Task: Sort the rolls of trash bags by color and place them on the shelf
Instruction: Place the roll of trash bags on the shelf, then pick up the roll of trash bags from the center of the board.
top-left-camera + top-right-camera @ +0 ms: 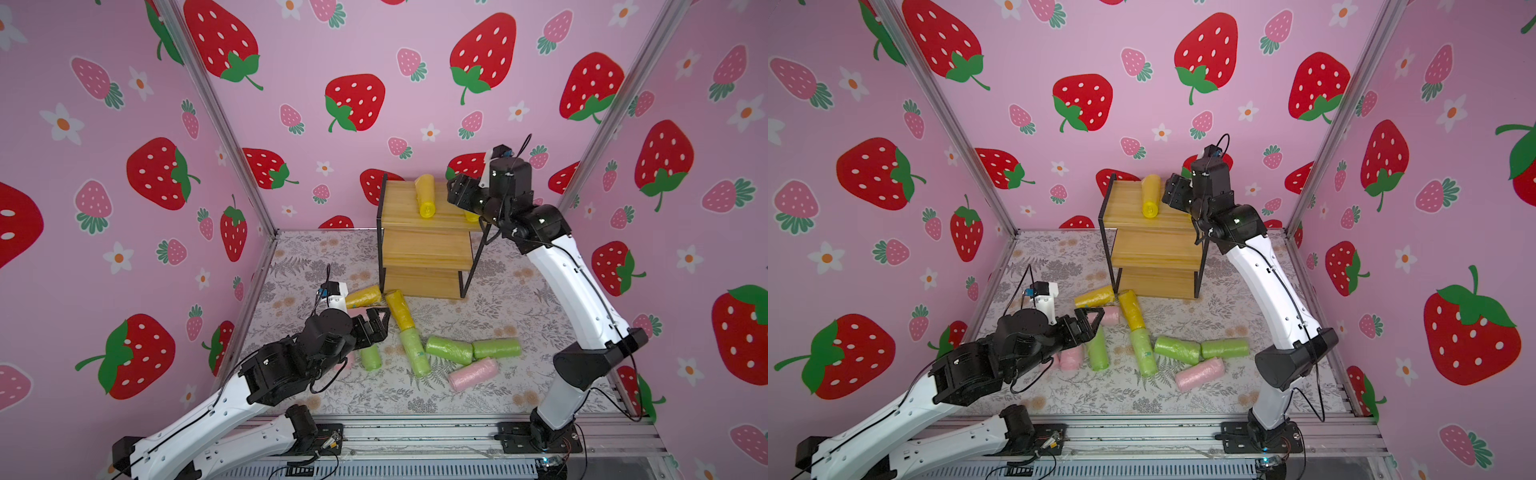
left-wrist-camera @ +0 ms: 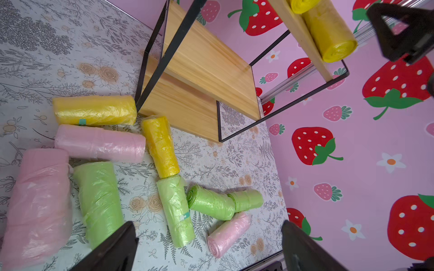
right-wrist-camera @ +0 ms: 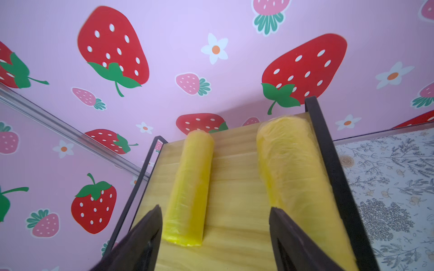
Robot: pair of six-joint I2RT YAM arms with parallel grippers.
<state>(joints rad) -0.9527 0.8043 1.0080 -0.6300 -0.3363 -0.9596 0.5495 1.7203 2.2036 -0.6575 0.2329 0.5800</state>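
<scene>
The left arm (image 1: 199,419), nearest the camera, reaches in from the near left. The left gripper (image 1: 382,323) hangs above the loose rolls of trash bags. Its jaws are released, spread wide, with nothing between them. The right gripper (image 3: 215,207) stands over the right side of the top board of the shelf (image 1: 428,249). Its jaws are also released and clasp no roll. Whether one finger brushes the roll below cannot be told.

The shelf stands at the far middle of the table (image 1: 519,316). Its top board carries a middle yellow roll (image 3: 190,192) and a right-hand yellow roll (image 3: 293,176) against the frame wire.

Just near of the shelf lie a third yellow roll (image 1: 363,296) and a fourth yellow roll (image 1: 400,309). The fourth touches a long green roll (image 1: 414,351) end to end. Rightward, a pair of green rolls (image 1: 449,350) meet end to end, with a near pink roll (image 1: 473,373) just beside them. To the left lie a left green roll (image 1: 370,357) and two left pink rolls (image 2: 101,143).

The table has a grey floral cover. The walls (image 1: 374,50) are pink with strawberries. An aluminium rail (image 1: 415,432) runs along the near edge.

In both top views the right gripper hides most of the right-hand yellow roll, and the left gripper partly covers the left pink rolls.
</scene>
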